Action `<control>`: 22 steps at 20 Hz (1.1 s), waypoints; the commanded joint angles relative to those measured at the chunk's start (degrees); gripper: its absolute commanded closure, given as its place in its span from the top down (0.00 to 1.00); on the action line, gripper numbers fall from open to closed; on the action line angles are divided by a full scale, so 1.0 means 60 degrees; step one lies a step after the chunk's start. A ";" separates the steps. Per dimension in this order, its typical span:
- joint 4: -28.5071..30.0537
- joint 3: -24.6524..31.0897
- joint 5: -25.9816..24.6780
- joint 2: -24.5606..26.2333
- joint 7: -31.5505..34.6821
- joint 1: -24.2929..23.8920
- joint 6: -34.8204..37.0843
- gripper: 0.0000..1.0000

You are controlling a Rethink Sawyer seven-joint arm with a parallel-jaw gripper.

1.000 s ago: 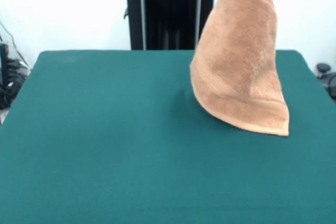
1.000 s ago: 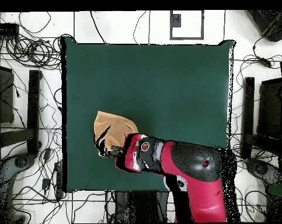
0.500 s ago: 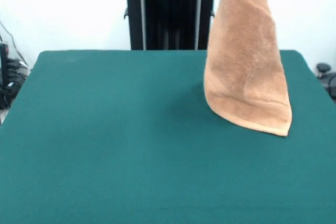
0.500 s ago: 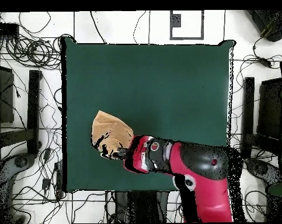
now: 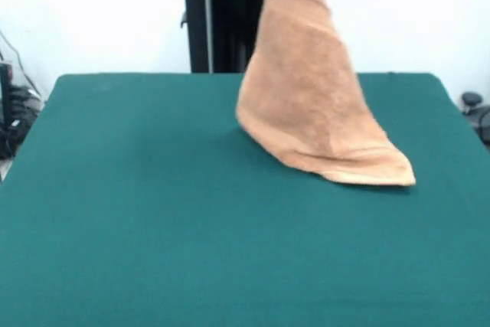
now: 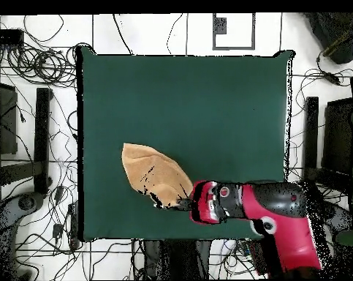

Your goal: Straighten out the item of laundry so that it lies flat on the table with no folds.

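Observation:
The item of laundry [image 5: 314, 112], a light orange-tan towel, hangs as a tall cone from one raised corner at the top edge of the front view. Its lower hem trails on the green table [image 5: 153, 212], with a pointed end lying to the right. In the overhead view the towel [image 6: 153, 172] spreads from the table's left part toward my gripper [image 6: 185, 203], which is shut on the lifted corner at the tip of the red arm [image 6: 252, 208]. The fingers themselves are hidden under the wrist.
The green table [image 6: 208, 102] fills most of the front view. A black stand [image 5: 245, 21] rises behind its far edge. Cables and black frames lie on the floor around the table [image 6: 33, 66].
The arm has swung toward the table's middle, carrying the towel's held corner with it. The towel now leans over, and more of its hem lies on the table.

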 commanded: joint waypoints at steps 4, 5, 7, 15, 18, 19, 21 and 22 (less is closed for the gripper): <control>-0.4693 0.2281 -0.5128 0.3130 -0.4276 -0.2101 0.2140 0.00; -0.4992 0.2414 -0.5409 0.3343 -0.4477 -0.2243 0.2088 0.00; -0.5459 0.2688 -0.5859 0.3687 -0.4786 -0.2495 0.1895 0.00; -0.5848 0.3432 -0.6371 0.4157 -0.4960 -0.3016 -0.0310 0.00; -0.5694 0.3569 -0.6389 0.3971 -0.4792 -0.3031 -0.0526 0.00; -0.5558 0.3642 -0.6376 0.3846 -0.4730 -0.3060 -0.0613 0.00; -0.5379 0.3789 -0.6354 0.3735 -0.4657 -0.3082 -0.0914 0.00; -0.5315 0.3852 -0.6314 0.3715 -0.4590 -0.3075 -0.0988 0.00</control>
